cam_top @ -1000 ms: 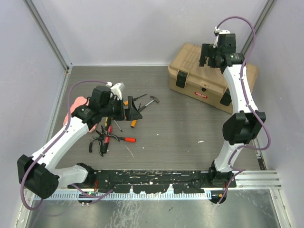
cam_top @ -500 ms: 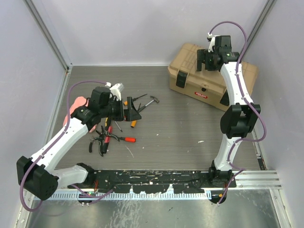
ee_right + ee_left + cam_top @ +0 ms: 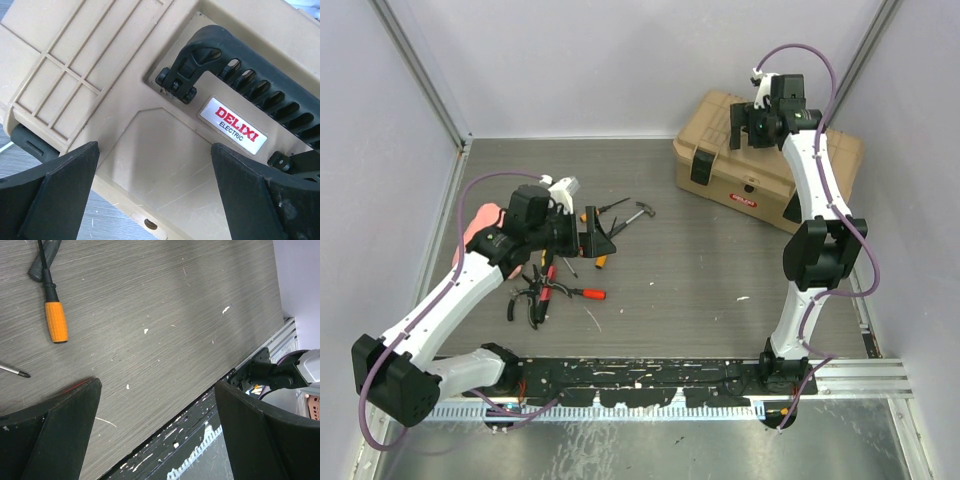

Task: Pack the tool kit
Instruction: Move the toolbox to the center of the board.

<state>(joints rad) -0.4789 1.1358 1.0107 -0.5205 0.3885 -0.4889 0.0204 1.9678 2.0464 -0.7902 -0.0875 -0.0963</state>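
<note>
R end effector is hovering released over tan DELIXI tool case at 1 o'clock, L end effector released near orange-handled screwdriver at 9.

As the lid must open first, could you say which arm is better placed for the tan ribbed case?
Likely right: the right gripper hangs open over the tan ribbed plastic case; the left gripper is near the orange-handled screwdriver.

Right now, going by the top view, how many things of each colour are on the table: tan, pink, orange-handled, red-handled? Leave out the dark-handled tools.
tan case: 1
pink cloth: 1
orange-handled tools: 2, one partly behind the left gripper
red-handled tools: 2
Total: 6
</note>
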